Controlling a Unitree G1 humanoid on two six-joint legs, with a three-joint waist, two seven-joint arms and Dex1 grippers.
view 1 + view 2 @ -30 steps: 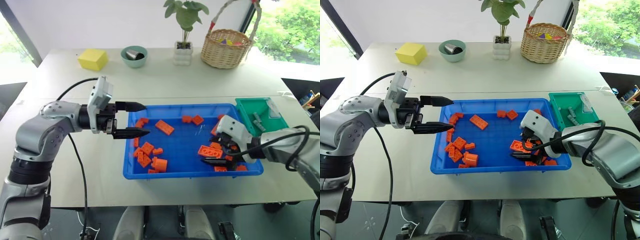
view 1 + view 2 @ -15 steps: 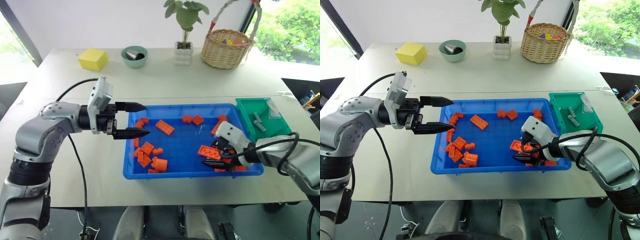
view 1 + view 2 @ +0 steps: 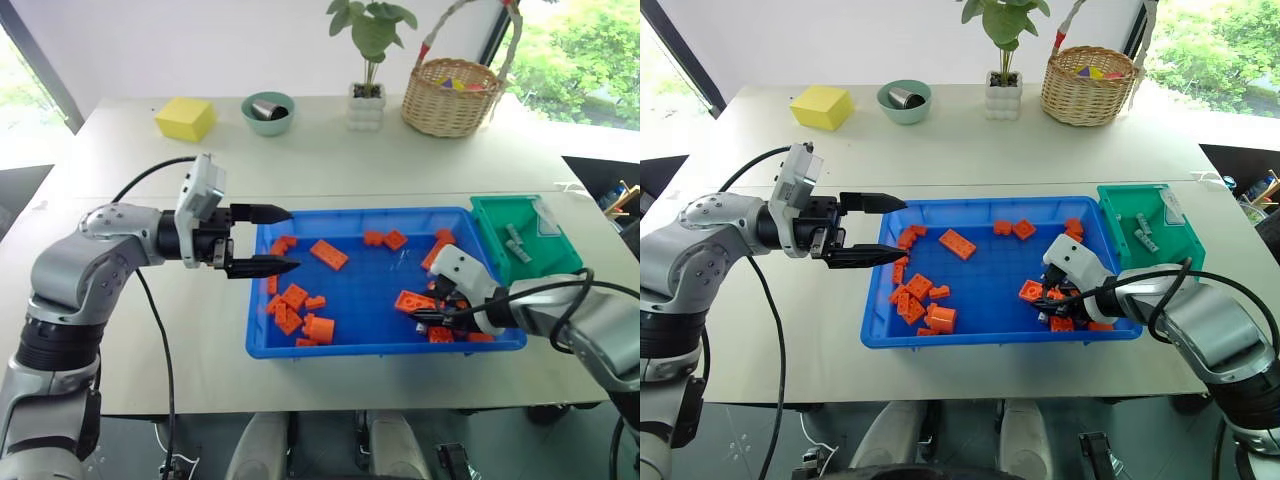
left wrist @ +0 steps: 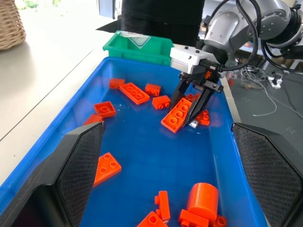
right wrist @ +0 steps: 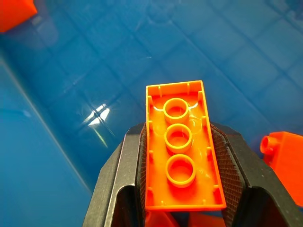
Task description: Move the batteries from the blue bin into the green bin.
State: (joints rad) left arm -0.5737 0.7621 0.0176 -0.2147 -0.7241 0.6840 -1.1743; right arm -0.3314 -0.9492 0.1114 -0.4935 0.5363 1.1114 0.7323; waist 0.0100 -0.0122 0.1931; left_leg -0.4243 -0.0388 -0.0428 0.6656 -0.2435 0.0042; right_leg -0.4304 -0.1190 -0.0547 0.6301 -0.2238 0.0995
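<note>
fingers of right end effector [image 3: 432,318] now closed on orange brick [image 5: 182,151]; left end effector [image 3: 281,239] unmoved, spread empty.

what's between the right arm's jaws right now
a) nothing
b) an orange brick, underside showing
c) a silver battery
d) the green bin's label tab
b: the right wrist view shows the right gripper shut on a long orange brick, hollow underside up, over the blue bin.

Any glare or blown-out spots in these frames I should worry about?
Right wrist view: a bright specular glint on the blue bin floor, next to the gripped orange brick. Left wrist view: the table washes out pale near the wicker basket. Left eye view: even daylight, no hard shadows on the table.
</note>
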